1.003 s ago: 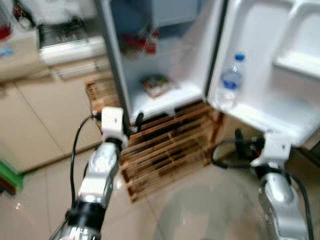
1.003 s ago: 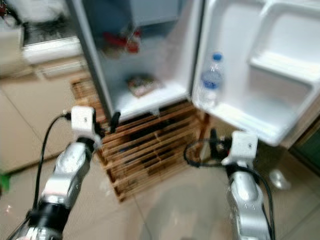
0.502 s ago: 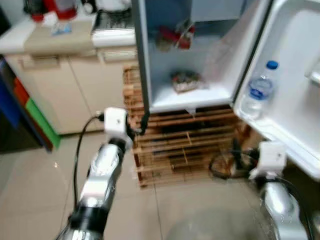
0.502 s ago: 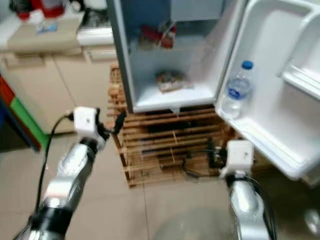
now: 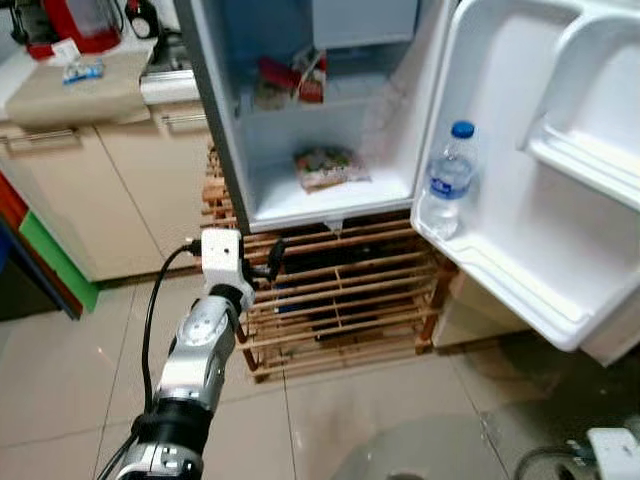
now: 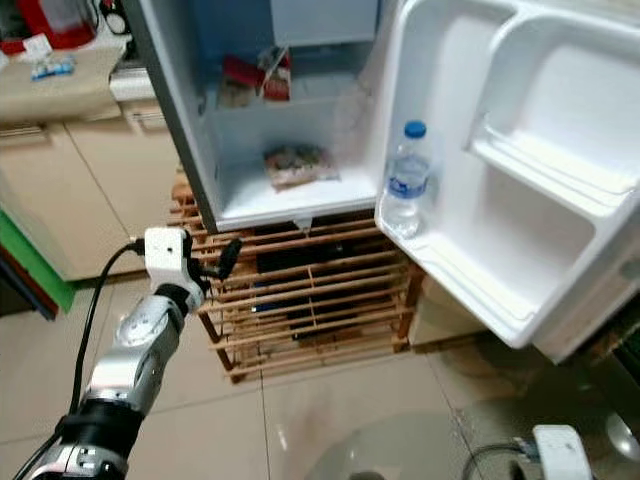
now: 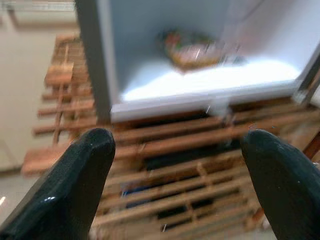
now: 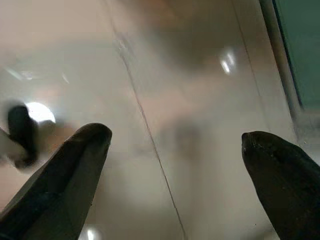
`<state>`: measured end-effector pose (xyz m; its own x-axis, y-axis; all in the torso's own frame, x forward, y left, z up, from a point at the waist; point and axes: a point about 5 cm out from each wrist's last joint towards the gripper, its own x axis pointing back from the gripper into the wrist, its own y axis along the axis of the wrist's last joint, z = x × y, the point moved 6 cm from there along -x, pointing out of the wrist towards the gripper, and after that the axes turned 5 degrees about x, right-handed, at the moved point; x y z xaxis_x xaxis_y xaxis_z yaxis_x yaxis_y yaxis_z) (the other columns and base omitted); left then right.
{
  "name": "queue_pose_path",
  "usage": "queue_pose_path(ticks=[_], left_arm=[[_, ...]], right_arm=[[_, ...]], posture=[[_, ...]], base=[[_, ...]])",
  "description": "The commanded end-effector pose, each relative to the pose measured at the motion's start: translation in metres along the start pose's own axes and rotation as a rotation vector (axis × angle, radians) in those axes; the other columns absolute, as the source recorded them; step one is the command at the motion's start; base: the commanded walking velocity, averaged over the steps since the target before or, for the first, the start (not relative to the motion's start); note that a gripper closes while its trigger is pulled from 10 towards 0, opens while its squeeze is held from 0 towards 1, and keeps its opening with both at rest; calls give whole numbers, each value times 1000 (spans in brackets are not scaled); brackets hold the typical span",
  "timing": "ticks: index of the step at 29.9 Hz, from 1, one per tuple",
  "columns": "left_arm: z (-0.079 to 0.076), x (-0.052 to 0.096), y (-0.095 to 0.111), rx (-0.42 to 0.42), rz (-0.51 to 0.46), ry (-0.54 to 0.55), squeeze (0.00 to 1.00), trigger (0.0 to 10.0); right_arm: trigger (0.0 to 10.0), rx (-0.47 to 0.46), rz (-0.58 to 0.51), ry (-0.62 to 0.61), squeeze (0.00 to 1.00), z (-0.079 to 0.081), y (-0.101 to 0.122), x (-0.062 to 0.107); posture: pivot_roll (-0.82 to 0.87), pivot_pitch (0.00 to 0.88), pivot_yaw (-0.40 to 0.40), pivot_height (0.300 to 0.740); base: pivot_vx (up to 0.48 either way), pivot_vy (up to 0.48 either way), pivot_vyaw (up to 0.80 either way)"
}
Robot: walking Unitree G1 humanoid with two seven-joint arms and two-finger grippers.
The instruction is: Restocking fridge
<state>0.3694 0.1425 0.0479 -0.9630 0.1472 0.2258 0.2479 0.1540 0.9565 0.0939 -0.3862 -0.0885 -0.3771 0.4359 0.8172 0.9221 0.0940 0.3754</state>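
Observation:
The small fridge (image 5: pixel 225 150) stands open on a wooden slatted rack (image 5: pixel 340 300). A clear water bottle (image 5: pixel 449 181) with a blue cap stands upright in the lower door shelf (image 5: pixel 500 275). A food packet (image 5: pixel 325 166) lies on the bottom shelf and red packages (image 5: pixel 292 77) sit on the shelf above. My left gripper (image 5: pixel 272 258) is raised in front of the rack, just below the fridge's lower left corner. It is open and empty in the left wrist view (image 7: pixel 177 175). My right gripper (image 8: pixel 175 170) hangs low over the floor tiles, open and empty.
A beige counter (image 5: pixel 70 90) with cabinets (image 5: pixel 110 190) runs to the left of the fridge, with a red appliance (image 5: pixel 70 20) on it. The open door (image 5: pixel 540 150) juts out to the right. Glossy floor tiles (image 5: pixel 350 420) lie in front.
The camera has swung and steadied, so the fridge sits more centred and sharp. My right arm has dropped to the bottom right corner. The left arm stays raised toward the rack.

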Motion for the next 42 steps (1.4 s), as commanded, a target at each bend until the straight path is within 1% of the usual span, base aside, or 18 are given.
queue_pose_path(ticks=[1,4,5,7,11,15,17,19,20,22,24,25,27,29,36,37,41,42], left_arm=[[8,-2,0,-17,23,28,0,10000],[8,-2,-35,-139,198,-1,0,10000],[8,9,-77,-235,409,-59,0,10000],[12,20,-102,-258,525,-81,0,10000],[26,34,-124,-337,604,-86,0,10000],[31,40,-134,-372,648,-84,0,10000],[32,41,-135,-383,657,-87,0,10000],[31,43,-139,-379,680,-96,0,10000],[29,48,-148,-356,711,-107,0,10000],[29,51,-151,-350,723,-109,0,10000],[22,62,-167,-247,783,-113,0,10000],[22,62,-167,-247,783,-113,0,10000],[18,72,-181,-196,817,-92,0,10000],[19,78,-187,-213,835,-84,0,10000],[26,89,-196,-250,876,-58,0,10000],[26,89,-196,-250,876,-58,0,10000],[25,98,-205,-276,923,-81,0,10000],[25,98,-205,-276,923,-81,0,10000]], right_arm=[[10000,-25,28,-54,1000,-16,-8,0],[10000,-28,76,-236,1000,-64,-18,5],[10000,-58,45,-362,1000,-98,-8,12],[10000,-75,-9,-455,1000,-122,10,19],[10000,-96,-163,-633,1000,-167,60,41],[10000,-184,-367,-734,1000,-193,112,64],[10000,-216,-422,-734,1000,-194,124,68],[10000,-260,-574,-690,1000,-189,160,78],[10000,-274,-713,-627,1000,-175,196,90],[10000,-268,-748,-610,1000,-170,205,94],[10000,-286,-837,-550,1000,-157,229,104],[10000,-286,-837,-550,1000,-157,229,104],[10000,-291,-937,-459,1000,-139,255,116],[10000,-281,-1003,-377,1000,-122,272,125],[10000,-249,-1033,-145,1000,-84,279,134],[10000,-249,-1033,-145,1000,-84,279,134],[10000,-226,-1030,65,1000,-54,283,143],[10000,-226,-1030,65,1000,-54,283,143]], posture=[[-326,0,73,740],[-330,0,77,740],[-337,0,82,740],[-350,0,91,740],[-350,0,91,740],[-368,0,103,740],[-370,0,104,740],[-370,0,104,740],[-368,0,103,740],[-368,0,103,740],[-364,0,104,740],[-364,0,104,740],[-364,0,106,740],[-360,0,106,740],[-361,0,112,740],[-361,0,112,740],[-365,0,120,740],[-365,0,120,740]], base=[[0,0,0],[0,0,0],[0,0,0],[0,0,0],[0,0,0],[0,0,0],[0,0,0],[0,0,0],[0,0,0],[0,0,0],[0,0,0],[0,0,0],[0,0,0],[0,0,0],[0,0,0],[0,0,0],[0,0,0],[0,0,0]])
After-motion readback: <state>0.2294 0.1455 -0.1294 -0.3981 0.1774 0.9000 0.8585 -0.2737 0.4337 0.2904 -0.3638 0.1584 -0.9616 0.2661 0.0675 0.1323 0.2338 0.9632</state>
